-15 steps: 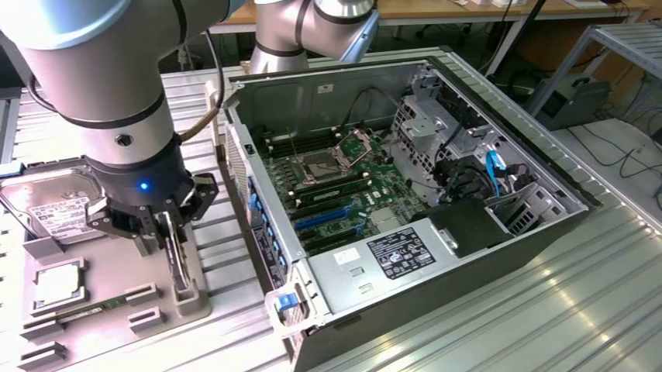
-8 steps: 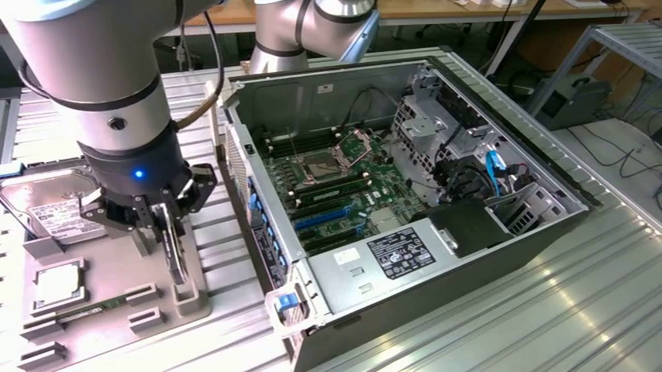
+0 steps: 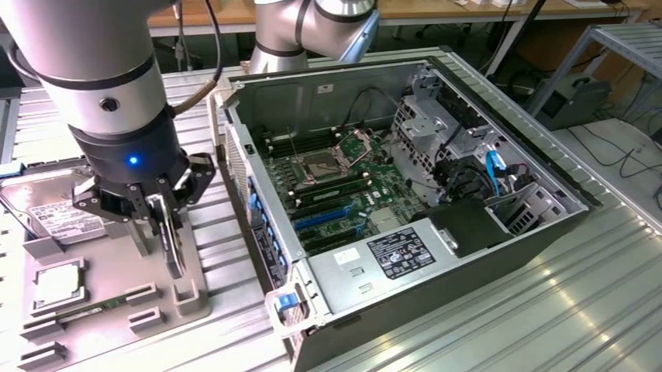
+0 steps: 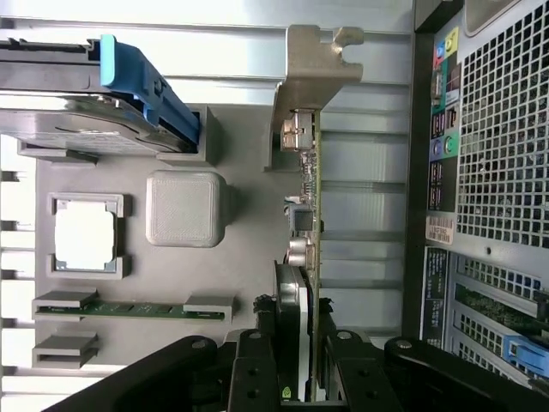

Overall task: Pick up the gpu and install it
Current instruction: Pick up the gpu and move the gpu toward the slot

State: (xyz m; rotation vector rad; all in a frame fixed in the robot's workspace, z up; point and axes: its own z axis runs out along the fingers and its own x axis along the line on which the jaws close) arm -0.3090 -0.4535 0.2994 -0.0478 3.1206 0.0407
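— What sort of place is this?
— A robotics lab. I work over a ribbed aluminium bench [image 3: 538, 310] holding an opened black desktop computer case [image 3: 300, 101]. Long wooden worktables [image 3: 445, 12] stand behind, and loose black cables [image 3: 610, 151] trail across the floor.

The arm [image 3: 93, 62] comes down pretty much vertical at the exterior view's left, and the black wrist [image 3: 129, 147] section has a little blue light lit up. The gripper [image 3: 155, 225] points straight down with its black linkages splayed out to both sides. Its two fingers [image 4: 253, 373] are pinched partway in on the gpu [image 4: 310, 215], which sits edge-on between them.
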